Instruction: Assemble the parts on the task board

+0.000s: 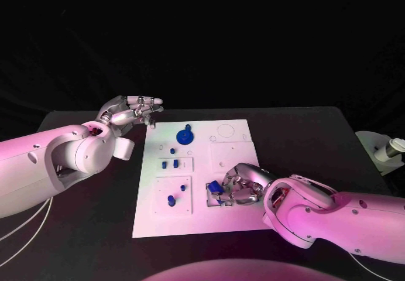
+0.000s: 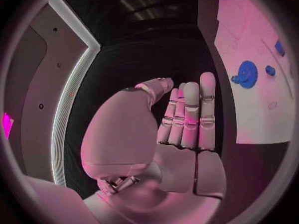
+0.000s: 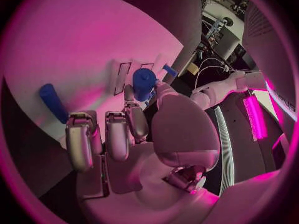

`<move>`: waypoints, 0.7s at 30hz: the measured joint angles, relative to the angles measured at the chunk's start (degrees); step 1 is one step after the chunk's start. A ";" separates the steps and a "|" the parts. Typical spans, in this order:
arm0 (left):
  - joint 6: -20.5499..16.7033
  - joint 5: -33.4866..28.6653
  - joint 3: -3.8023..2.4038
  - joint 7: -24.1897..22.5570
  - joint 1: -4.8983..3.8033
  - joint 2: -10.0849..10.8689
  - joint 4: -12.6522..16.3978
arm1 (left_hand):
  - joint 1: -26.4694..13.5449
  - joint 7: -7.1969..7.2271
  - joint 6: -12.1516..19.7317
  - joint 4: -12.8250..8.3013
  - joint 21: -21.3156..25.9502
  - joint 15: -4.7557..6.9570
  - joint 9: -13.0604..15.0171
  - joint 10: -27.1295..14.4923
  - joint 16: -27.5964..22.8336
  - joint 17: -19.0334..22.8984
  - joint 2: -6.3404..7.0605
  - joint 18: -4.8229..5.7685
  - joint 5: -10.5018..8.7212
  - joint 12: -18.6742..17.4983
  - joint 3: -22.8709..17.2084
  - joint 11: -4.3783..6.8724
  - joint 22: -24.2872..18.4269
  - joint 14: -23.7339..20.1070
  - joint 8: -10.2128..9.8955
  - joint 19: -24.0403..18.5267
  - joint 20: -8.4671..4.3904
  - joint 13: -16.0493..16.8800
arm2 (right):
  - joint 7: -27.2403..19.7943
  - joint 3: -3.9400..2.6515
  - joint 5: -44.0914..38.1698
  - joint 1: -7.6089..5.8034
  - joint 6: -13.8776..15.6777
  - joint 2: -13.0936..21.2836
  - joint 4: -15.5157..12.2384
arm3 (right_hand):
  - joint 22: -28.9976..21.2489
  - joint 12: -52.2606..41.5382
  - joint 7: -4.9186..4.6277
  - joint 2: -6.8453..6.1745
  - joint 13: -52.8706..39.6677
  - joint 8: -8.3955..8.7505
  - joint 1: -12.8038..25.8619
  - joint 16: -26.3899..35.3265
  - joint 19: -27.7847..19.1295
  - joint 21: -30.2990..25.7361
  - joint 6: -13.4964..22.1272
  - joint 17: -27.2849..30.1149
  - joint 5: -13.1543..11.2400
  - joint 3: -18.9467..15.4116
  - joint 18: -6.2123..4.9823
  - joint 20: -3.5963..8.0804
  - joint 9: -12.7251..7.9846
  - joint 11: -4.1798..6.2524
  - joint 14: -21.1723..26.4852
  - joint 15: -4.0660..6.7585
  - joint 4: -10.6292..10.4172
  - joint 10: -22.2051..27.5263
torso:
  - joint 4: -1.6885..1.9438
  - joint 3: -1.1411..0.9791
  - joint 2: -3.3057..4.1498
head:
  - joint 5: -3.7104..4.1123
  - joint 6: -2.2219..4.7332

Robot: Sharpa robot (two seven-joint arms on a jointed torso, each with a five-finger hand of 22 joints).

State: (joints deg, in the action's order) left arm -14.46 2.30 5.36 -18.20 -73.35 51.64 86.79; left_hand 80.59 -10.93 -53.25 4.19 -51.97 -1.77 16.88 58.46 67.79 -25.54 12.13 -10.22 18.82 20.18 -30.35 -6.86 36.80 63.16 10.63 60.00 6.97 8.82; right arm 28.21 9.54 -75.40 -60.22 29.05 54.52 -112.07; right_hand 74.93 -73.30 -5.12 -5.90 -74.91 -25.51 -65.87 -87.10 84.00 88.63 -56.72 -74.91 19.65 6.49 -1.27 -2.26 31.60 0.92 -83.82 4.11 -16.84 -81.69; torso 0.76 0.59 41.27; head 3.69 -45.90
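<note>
The task board (image 1: 227,222) lies mid-surface (image 1: 321,129). The right hand (image 1: 239,186) rests over the board's near right part, pinching a small blue cylinder (image 3: 142,83) between thumb and fingers. The left hand (image 1: 131,111) hovers just off the board's far left corner, fingers straight and together, holding nothing. A blue gear (image 1: 185,137) sits on the board's far half.

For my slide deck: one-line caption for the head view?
Right hand holds a blue part over the white task board; left hand open at its far corner.
</note>
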 measured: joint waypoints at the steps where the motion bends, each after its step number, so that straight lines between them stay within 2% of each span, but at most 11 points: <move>1: 0.02 0.00 0.00 0.02 0.00 0.01 0.00 | 0.00 0.00 0.00 0.00 0.00 0.00 0.00 0.00 0.00 0.00 0.00 0.00 0.00 0.00 0.00 0.00 0.00 0.00 0.00 0.00 0.00 0.00 | 0.05 -0.03 -0.05 -0.02 -0.13 -0.07 0.04 | 0.00 0.00 0.00 0.00 0.00 0.00 0.00 0.00 0.00 0.00 0.00 0.00 0.00 0.00 0.00 0.00 0.02 0.00 0.00 0.00 0.00 0.00 | -0.01 0.00 0.00 | 0.01 -0.02; 3: 0.06 0.00 0.00 0.05 0.00 0.02 0.00 | 0.00 -0.03 0.03 0.00 0.00 0.00 0.00 0.00 0.00 0.00 0.00 0.00 0.00 0.00 0.00 0.00 0.00 0.00 0.00 0.02 0.02 0.00 | 0.16 -0.06 -0.15 -0.04 -0.35 -0.21 0.10 | 0.00 0.00 0.01 -0.20 0.00 0.00 0.27 0.00 0.00 0.00 -0.01 0.00 -0.26 -0.14 0.00 0.00 0.02 0.12 -0.11 0.11 0.09 -0.12 | -0.02 -0.02 0.00 | -0.05 -0.02; 4: 0.08 0.00 0.00 0.08 0.00 0.02 0.00 | 0.00 -0.12 0.12 0.00 0.00 0.00 0.00 0.00 0.00 0.00 0.00 0.00 0.00 0.00 0.00 0.00 0.00 0.00 0.00 0.15 0.15 0.00 | 0.25 -0.06 -0.22 -0.04 -0.47 -0.27 0.17 | 0.00 0.00 0.67 -0.23 0.00 0.00 0.55 0.00 0.00 0.00 -0.67 0.00 -0.79 -0.44 0.00 0.00 0.02 0.25 -0.21 0.21 0.05 -0.25 | -0.02 -0.03 0.01 | -0.10 -0.02; 8: 0.16 0.00 0.00 0.15 0.00 0.04 0.01 | 0.00 -0.21 0.21 0.00 0.00 0.00 -0.03 -0.16 0.00 0.00 0.00 -0.01 0.00 0.23 0.00 -0.16 0.00 0.00 0.00 0.21 0.21 0.02 | 0.46 -0.08 -0.52 -0.07 -0.71 -0.42 0.31 | -0.01 0.00 0.84 -0.01 0.00 0.00 0.92 0.00 0.00 0.00 -0.84 0.00 -1.16 -0.79 0.00 0.00 0.01 0.31 -0.21 0.21 -0.01 -0.31 | -0.04 -0.03 0.02 | -0.27 -0.02; 11: 0.22 0.00 0.00 0.20 0.00 0.05 0.02 | 0.00 -0.21 0.21 0.00 0.00 0.00 -0.05 -0.21 0.00 0.00 0.00 0.00 0.00 0.23 0.00 -0.21 0.00 0.00 0.00 0.21 0.21 0.05 | 0.65 -0.08 -0.78 -0.06 -0.86 -0.53 0.47 | -0.01 0.00 1.83 -0.22 0.01 -0.43 2.02 0.00 0.00 0.00 -1.83 0.00 -1.93 -1.42 0.00 0.00 0.01 0.31 -0.21 0.21 -0.01 -0.31 | -0.04 -0.03 0.02 | -0.31 0.02; 12: 0.24 0.00 0.00 0.21 0.00 0.06 0.02 | 0.00 -0.21 0.21 0.00 0.00 0.00 -0.05 -0.21 0.00 -0.01 0.00 -0.01 0.00 0.23 0.00 -0.21 0.00 0.00 0.00 0.21 0.21 0.05 | 0.72 -0.06 -0.86 -0.06 -0.89 -0.55 0.52 | -0.01 0.00 2.16 0.07 0.01 -0.67 3.26 0.00 -0.05 0.00 -2.16 0.00 -4.09 -2.02 0.01 0.17 0.14 0.31 -0.21 0.21 0.08 -0.31 | -0.05 -0.03 0.02 | -0.32 0.03; 14: 0.27 0.00 0.00 0.24 0.00 0.06 0.03 | 0.00 -0.21 0.21 0.00 0.00 0.00 -0.05 -0.21 0.00 -0.01 0.00 0.00 0.00 0.23 0.00 -0.21 0.00 0.00 0.00 0.21 0.21 0.05 | 0.88 0.00 -1.00 -0.01 -0.95 -0.61 0.65 | -0.01 0.00 2.52 0.73 0.01 -1.29 4.80 0.00 0.00 -0.22 -2.52 0.01 -10.92 -3.88 0.00 0.41 0.78 0.31 -0.21 0.21 0.00 -0.31 | -0.05 -0.03 0.02 | -0.34 0.05; 16: 0.29 0.00 0.00 0.27 0.00 0.08 0.03 | 0.00 -0.21 0.21 0.00 0.00 0.00 -0.05 -0.21 0.00 -0.01 0.00 0.00 0.00 0.23 0.00 -0.21 0.01 0.00 0.00 0.21 0.21 0.05 | 1.07 0.02 -1.16 0.01 -0.97 -0.67 0.79 | -0.01 0.00 2.34 0.80 0.01 -1.56 5.69 0.00 0.00 -0.23 -2.33 0.01 -15.02 -5.62 0.00 0.41 0.87 0.31 -0.21 0.21 0.01 -0.31 | -0.05 -0.03 0.02 | -0.34 0.06; 17: 0.30 0.00 0.00 0.28 0.00 0.09 0.03 | 0.00 -0.21 0.21 0.00 0.00 0.00 -0.05 -0.21 0.00 -0.01 0.00 0.00 0.00 0.23 0.00 -0.21 0.01 0.00 0.00 0.21 0.21 0.05 | 1.16 0.02 -1.24 0.01 -0.96 -0.69 0.85 | -0.01 0.24 2.13 0.18 0.01 -1.56 6.43 0.00 0.00 -0.50 -2.12 0.00 -16.27 -7.54 0.00 0.41 0.86 0.31 -0.21 0.21 -0.08 -0.31 | -0.05 -0.03 0.02 | -0.34 0.07; 21: 0.33 0.00 0.00 0.34 0.00 0.13 0.05 | 0.00 -0.21 0.21 0.00 0.00 0.00 -0.05 -0.21 0.00 -0.01 0.00 0.00 0.00 0.23 0.00 -0.21 0.01 0.00 0.00 0.21 0.21 0.04 | 1.52 0.02 -1.70 0.01 -0.83 -0.77 1.03 | -0.01 1.22 2.16 -0.98 -0.04 -1.56 7.59 0.00 0.00 -0.89 -1.70 0.00 -16.68 -11.36 0.00 0.41 0.96 0.31 -0.21 0.21 -0.20 -0.31 | -0.05 -0.04 0.02 | -0.35 0.12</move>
State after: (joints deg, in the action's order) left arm -14.13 2.30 5.36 -17.86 -73.36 51.77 86.84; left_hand 80.59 -11.15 -53.04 4.19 -51.97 -1.77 16.84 58.25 67.79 -25.54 12.13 -10.22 18.82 20.41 -30.35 -7.07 36.80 63.16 10.63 60.21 7.18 8.87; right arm 29.73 9.55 -77.10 -60.21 28.21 53.76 -111.04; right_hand 74.91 -72.09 -2.96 -6.88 -74.95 -27.07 -58.28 -87.10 84.00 87.74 -58.43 -74.91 2.98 -4.87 -1.27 -1.84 32.55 1.23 -84.03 4.32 -17.04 -82.00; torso 0.71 0.55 41.29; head 3.35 -45.78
